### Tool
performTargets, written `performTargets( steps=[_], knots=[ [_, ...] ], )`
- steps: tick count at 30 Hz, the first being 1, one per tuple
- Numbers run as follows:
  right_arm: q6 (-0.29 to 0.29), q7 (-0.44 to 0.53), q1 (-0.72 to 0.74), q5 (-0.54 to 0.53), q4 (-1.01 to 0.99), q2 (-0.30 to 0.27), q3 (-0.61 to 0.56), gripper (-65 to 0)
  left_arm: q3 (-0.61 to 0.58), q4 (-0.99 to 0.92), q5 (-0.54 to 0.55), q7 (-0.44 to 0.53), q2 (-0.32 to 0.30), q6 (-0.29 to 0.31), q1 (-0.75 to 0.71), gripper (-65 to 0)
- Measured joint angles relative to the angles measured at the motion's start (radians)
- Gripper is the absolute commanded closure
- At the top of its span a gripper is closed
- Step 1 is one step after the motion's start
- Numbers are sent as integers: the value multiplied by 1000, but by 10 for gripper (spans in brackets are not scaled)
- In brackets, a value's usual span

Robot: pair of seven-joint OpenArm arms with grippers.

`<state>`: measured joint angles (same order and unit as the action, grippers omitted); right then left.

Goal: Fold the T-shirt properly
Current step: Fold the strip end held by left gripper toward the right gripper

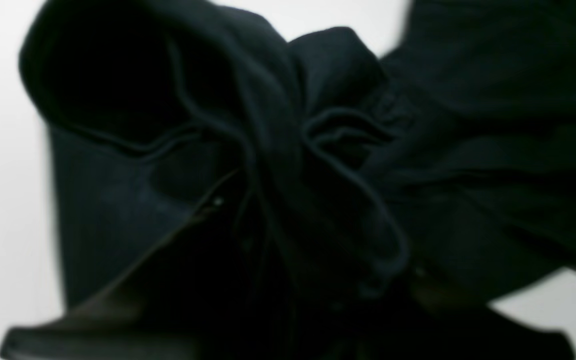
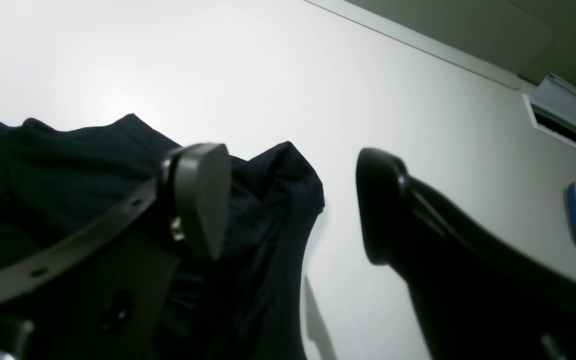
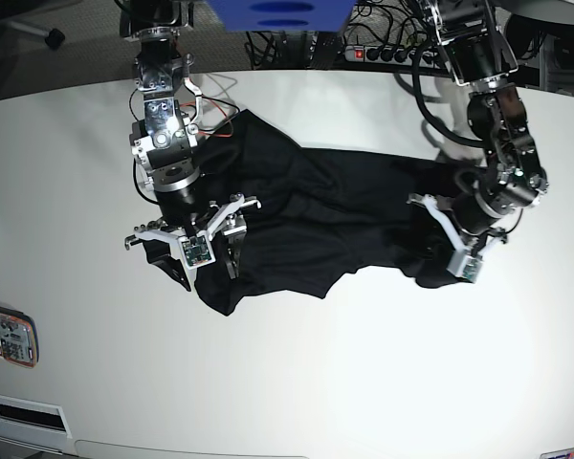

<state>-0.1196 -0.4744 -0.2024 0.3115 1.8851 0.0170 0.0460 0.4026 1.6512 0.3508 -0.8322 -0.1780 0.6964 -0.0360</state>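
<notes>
The T-shirt [image 3: 316,215] is lying crumpled across the white table [image 3: 364,382], running from far left to mid right, not yet flattened. The left gripper [image 3: 438,251] is sitting at the shirt's right end; the left wrist view is showing bunched black cloth filling the frame, and the jaws are clenched on it. The right gripper [image 2: 288,200] is hovering at the near-left edge of the shirt with jaws released, cloth lying under 1 finger [image 2: 203,195], nothing pinched.

Judgement: the step is spreading the shirt flat. Both grippers should be taking single-layer edges, not bunches, then pulling apart low and evenly.

No containers are showing in the 3 views.
</notes>
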Motion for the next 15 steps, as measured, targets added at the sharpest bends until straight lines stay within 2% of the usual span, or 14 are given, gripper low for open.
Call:
performTargets(
  steps=[2,5,7,10,15],
  knots=[
    [0,0,0,0,0,0,0,-389,-25,0,6,-7,0,6,-1,-334],
    [0,8,-23,0,0,-16,2,-427,-127,0,10,-44,-35,-7,-2,-547],
    [-6,2,-51,0,0,-31,-1,-445,-187,0,69,-44,-54,-1,-3,-650],
    [-6,-10,-61,0,-2,-34,0,-450,-213,0,117,-43,-55,4,-3,-650],
    [0,1,-48,-4,-1,-34,7,-448,-202,0,117,-44,-69,-3,-3,-650]
  ],
)
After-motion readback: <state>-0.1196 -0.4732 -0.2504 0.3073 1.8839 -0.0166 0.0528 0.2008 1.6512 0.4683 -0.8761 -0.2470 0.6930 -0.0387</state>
